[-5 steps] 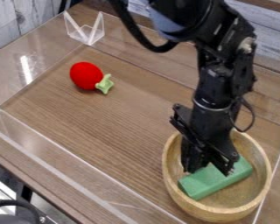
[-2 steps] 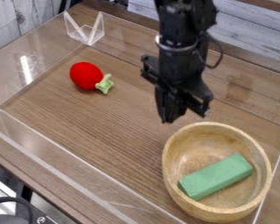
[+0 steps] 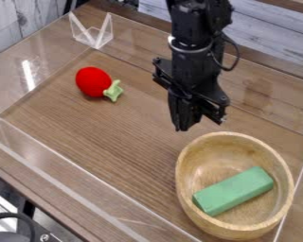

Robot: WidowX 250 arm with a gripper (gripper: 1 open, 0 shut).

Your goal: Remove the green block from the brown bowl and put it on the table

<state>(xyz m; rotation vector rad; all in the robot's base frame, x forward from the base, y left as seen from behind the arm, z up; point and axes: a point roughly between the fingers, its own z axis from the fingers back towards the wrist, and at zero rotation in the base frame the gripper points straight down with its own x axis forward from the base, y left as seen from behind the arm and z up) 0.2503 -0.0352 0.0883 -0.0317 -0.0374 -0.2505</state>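
The green block (image 3: 234, 191) lies flat inside the brown bowl (image 3: 189, 184) at the lower right, slanting toward the bowl's right rim. My gripper (image 3: 189, 123) hangs point-down above the table (image 3: 91, 132), just up and left of the bowl, clear of its rim. Its black fingers are shut together with nothing between them.
A red toy with a small green leaf (image 3: 96, 83) rests on the tabletop to the left. Low clear acrylic walls (image 3: 27, 151) edge the table, and a clear triangular stand (image 3: 91, 33) sits at the back left.
A second ago the gripper was down in the bowl at the block. It has since lifted out and moved up-left without the block, which stayed in the bowl. No motion in the last half second.
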